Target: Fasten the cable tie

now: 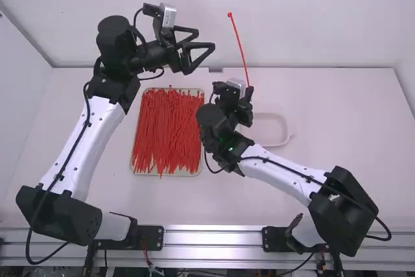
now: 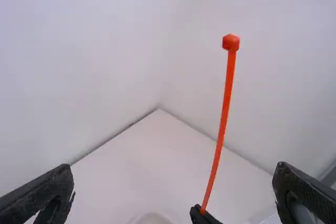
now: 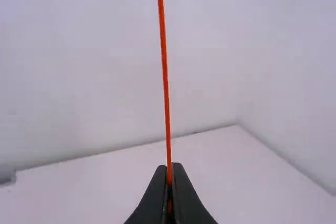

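Cable tie point(image 1: 239, 50), likely light and springy, is pinched upright above the worktop point(image 1: 337, 108) at its tail by the closed right gripper point(image 3: 169, 167), its head best taken by the open left gripper point(image 1: 198, 50).

No readable text, labels, numbers or signs on anything in my views.
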Controlling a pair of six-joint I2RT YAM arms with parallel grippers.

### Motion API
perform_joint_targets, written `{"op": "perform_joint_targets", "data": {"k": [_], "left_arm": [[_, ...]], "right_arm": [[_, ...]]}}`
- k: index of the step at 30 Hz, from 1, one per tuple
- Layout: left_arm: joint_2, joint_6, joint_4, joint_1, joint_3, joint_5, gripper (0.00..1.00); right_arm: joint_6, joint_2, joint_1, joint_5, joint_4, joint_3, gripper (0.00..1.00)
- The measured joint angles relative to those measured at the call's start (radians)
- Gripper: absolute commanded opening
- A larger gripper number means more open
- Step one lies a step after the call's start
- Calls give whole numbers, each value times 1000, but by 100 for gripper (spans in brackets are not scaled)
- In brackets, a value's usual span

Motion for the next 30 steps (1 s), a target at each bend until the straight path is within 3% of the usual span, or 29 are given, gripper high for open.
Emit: {"op": "perform_joint_targets", "data": {"k": [11,23,30], "left_arm": [[0,-98,118,-45,0,66,91],[0,-104,111,-49,0,12,59],[0,-109,111,-47,0,1,53]], "right_arm": [[-212,-1,83,64,72,0,0],[-268,-1,144,67,74,0,0],[-272,-1,126,68,74,0,0]]}}
